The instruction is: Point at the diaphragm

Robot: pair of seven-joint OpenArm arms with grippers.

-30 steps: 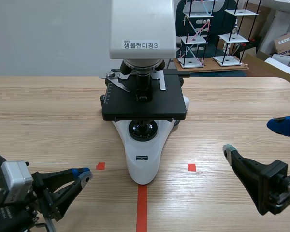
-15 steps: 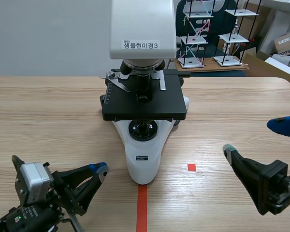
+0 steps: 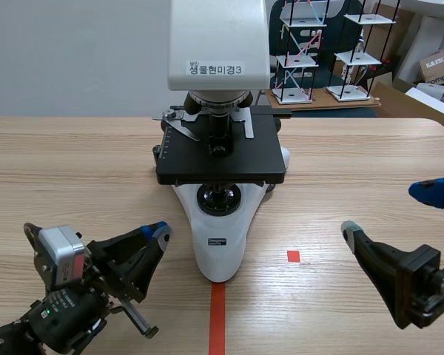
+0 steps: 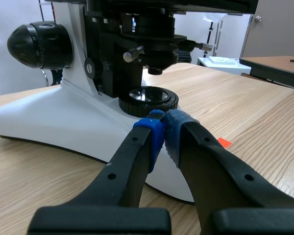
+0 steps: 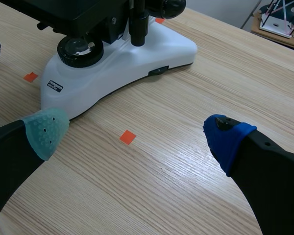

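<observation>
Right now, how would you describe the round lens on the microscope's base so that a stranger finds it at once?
Start at the white microscope mid-table. Below its black stage, on the white base, sits a black ribbed ring around an upward-facing glass lens. Nothing else on the base is round and glassy.

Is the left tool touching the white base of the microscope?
Apart. In the scene view, a strip of bare table shows between the left tool and the microscope base.

Stage (image 3: 220, 159) overhangs base (image 3: 220, 255) (narrow gap before left pincer (image 4: 162, 131)).
</observation>
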